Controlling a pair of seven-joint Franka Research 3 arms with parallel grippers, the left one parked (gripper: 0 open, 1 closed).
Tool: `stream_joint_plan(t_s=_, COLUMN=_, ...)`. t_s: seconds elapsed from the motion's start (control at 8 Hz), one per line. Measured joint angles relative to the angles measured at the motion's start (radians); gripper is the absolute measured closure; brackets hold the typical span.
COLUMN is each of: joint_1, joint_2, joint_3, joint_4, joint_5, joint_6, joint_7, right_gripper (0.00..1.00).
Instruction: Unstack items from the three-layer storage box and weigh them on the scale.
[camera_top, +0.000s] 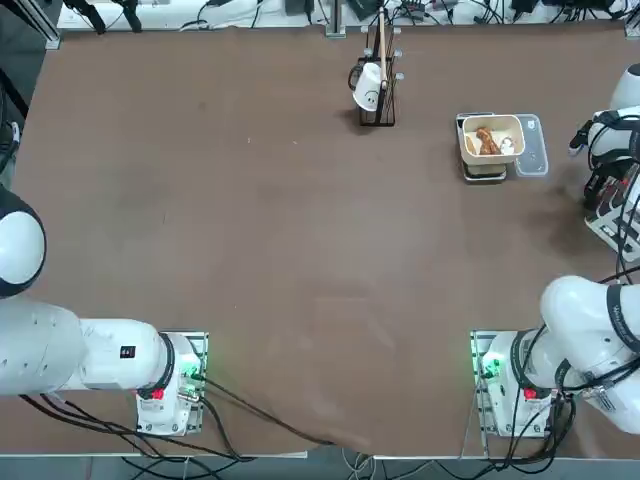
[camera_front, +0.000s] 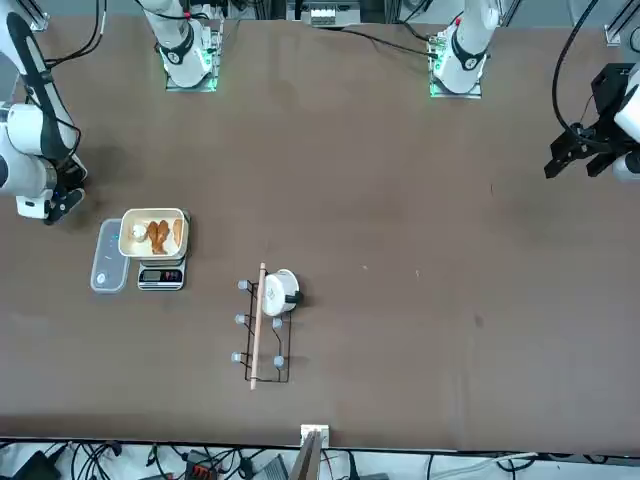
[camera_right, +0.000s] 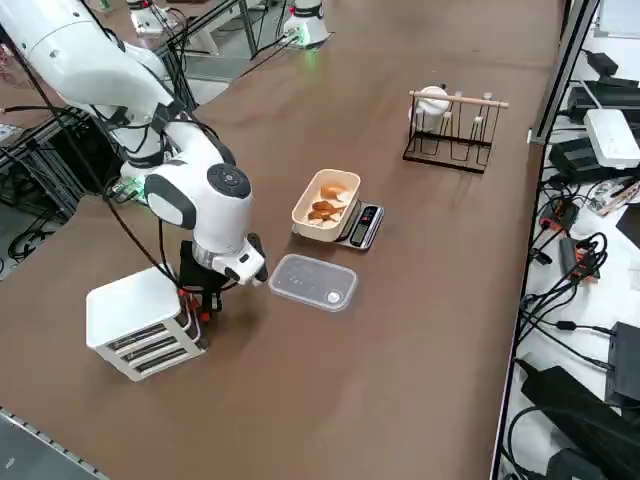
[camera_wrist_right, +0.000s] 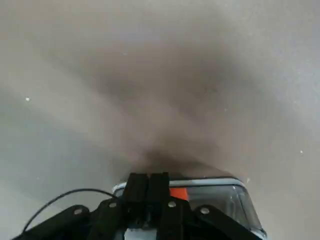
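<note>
The three-layer storage box (camera_right: 135, 318), pale with slotted drawers, stands on the table's right side. My right gripper (camera_right: 202, 297) points down against its drawer front. In the wrist view the gripper (camera_wrist_right: 148, 186) is shut, and a red part (camera_wrist_right: 178, 193) on a clear drawer shows just beside the fingers. I see nothing held between them. The scale (camera_right: 364, 226) stands farther along the table with its cream tray (camera_right: 304, 201) on top. In the tray lie brown lumpy items (camera_top: 486, 140) and a small white item (camera_top: 507, 146). A translucent plate (camera_right: 312, 281) lies flat between scale and box.
A thin dark cup stand (camera_top: 379, 92) with a white cup (camera_top: 368, 88) hung on it stands at the far middle of the table. Cables and boxes (camera_right: 610, 135) lie off the far table edge. Bare brown tabletop (camera_top: 300, 250) fills the middle.
</note>
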Motion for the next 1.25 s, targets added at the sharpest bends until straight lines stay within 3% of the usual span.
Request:
stream_joint_plan(t_s=0.62, joint_1=-0.004, joint_2=-0.025, joint_3=0.033, joint_4=0.020, joint_5=0.038, joint_6=-0.042, joint_7=0.002, right_gripper=0.98)
stream_joint_plan(t_s=0.88, joint_1=-0.007, joint_2=-0.043, joint_3=0.094, joint_4=0.081, joint_5=0.206, joint_6=-0.092, joint_7=0.001, right_gripper=0.96)
stream_joint_plan(t_s=1.12, joint_1=0.007, joint_2=-0.054, joint_3=0.174, joint_4=0.219, joint_5=0.396, joint_6=-0.267, joint_7=0.041, right_gripper=0.90)
stream_joint_plan(t_s=1.25, joint_1=0.038, joint_2=-0.063, joint_3=0.189, joint_4=0.303, joint_5=0.467, joint_6=-0.365, joint_7=0.113, right_gripper=0.85)
